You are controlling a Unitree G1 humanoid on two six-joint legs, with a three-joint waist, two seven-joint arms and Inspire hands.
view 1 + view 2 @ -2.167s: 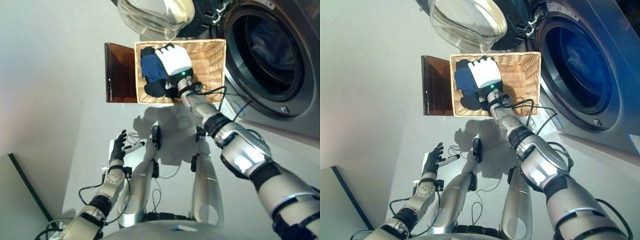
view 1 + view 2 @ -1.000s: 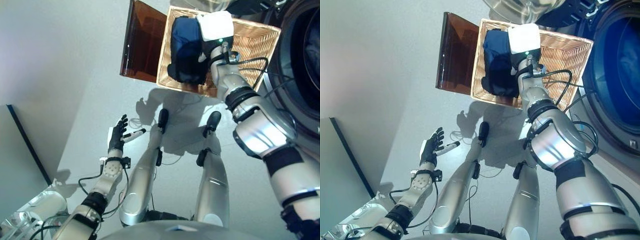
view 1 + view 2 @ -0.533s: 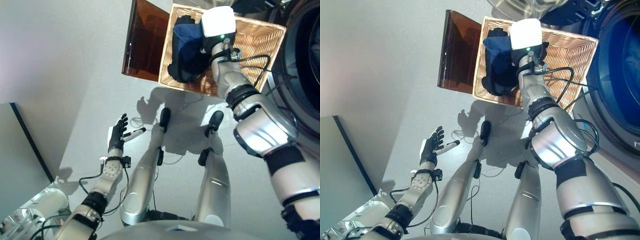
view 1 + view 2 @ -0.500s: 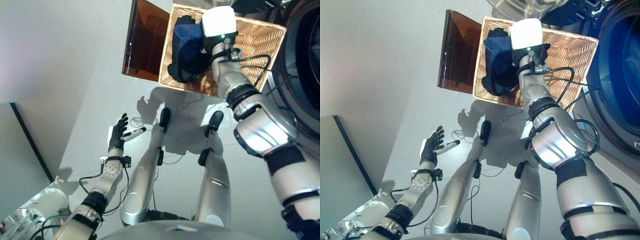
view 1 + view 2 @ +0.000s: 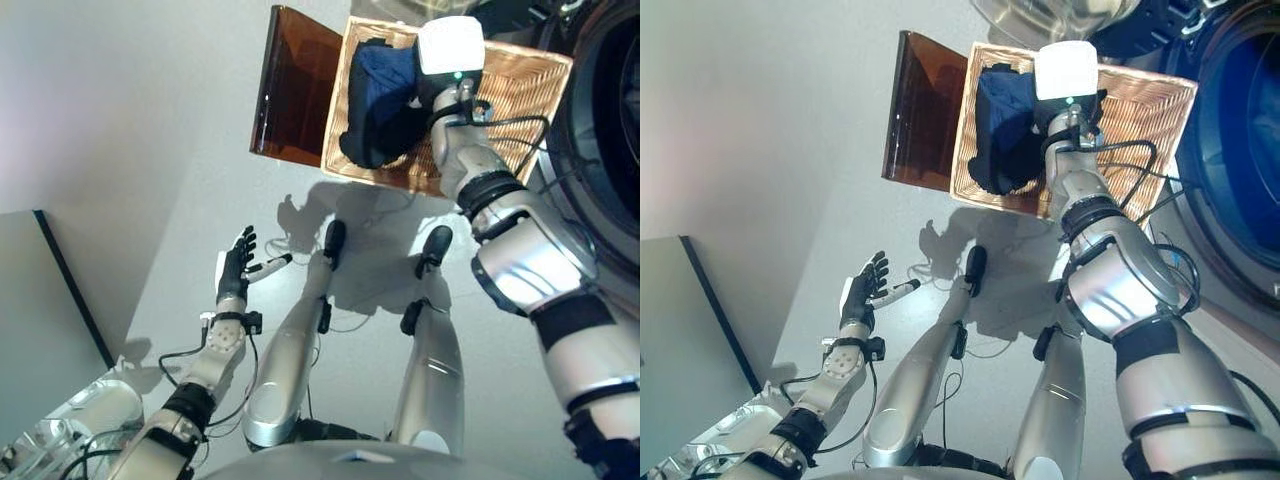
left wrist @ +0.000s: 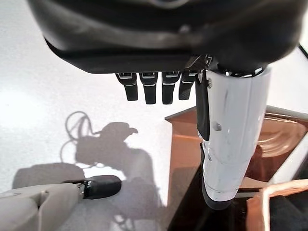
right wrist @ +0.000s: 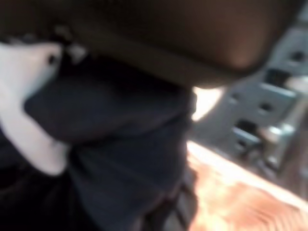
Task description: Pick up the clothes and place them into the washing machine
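Note:
A bundle of dark blue clothes (image 5: 380, 95) lies in the left half of the shallow wicker basket (image 5: 522, 95), which rests on a dark brown box (image 5: 295, 90). My right hand (image 5: 450, 45) is over the basket's far side, shut on the bundle's upper part. In the right wrist view the white thumb (image 7: 29, 120) presses into the dark cloth (image 7: 110, 159), with wicker (image 7: 231, 202) below. The washing machine's open drum (image 5: 1240, 130) is to the basket's right. My left hand (image 5: 235, 270) hangs low at the left, open and empty, with straight fingers (image 6: 149, 89).
The machine's glass door (image 5: 1040, 15) stands open above the basket's far edge. The brown box also shows in the left wrist view (image 6: 187, 159). A grey panel (image 5: 40, 300) stands at the far left on the pale floor.
The camera has shifted a little. My right hand has moved slightly toward the basket's far edge and closed on the blue bundle. The left hand has moved a little.

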